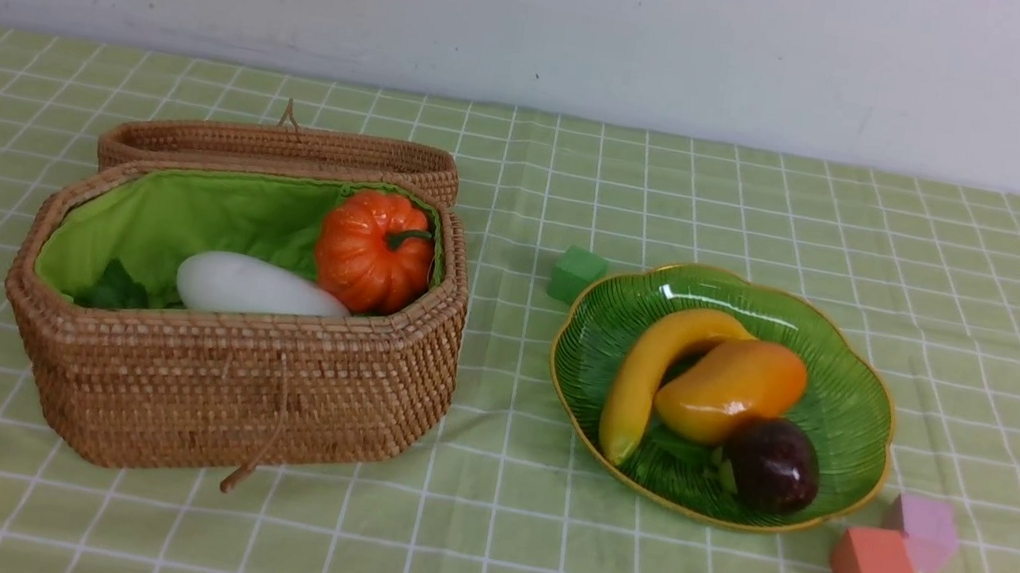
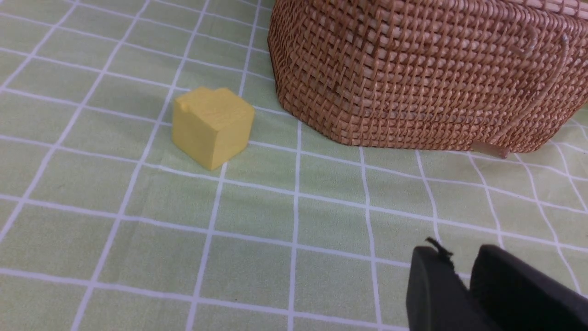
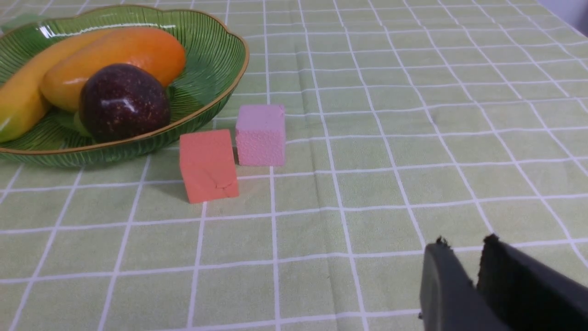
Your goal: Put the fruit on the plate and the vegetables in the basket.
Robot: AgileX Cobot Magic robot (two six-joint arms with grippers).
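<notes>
- On the green glass plate, ribbed with a scalloped gold rim, the banana lies with its long axis running near to far, beside the plump mango and the round purple fruit.
- Inside the woven basket, lined with green cloth, the smooth white radish lies lengthwise, leaves at the left, beside the ribbed pumpkin.
- Left claw and right claw: both nearly closed, holding nothing, above the checked cloth.
</notes>
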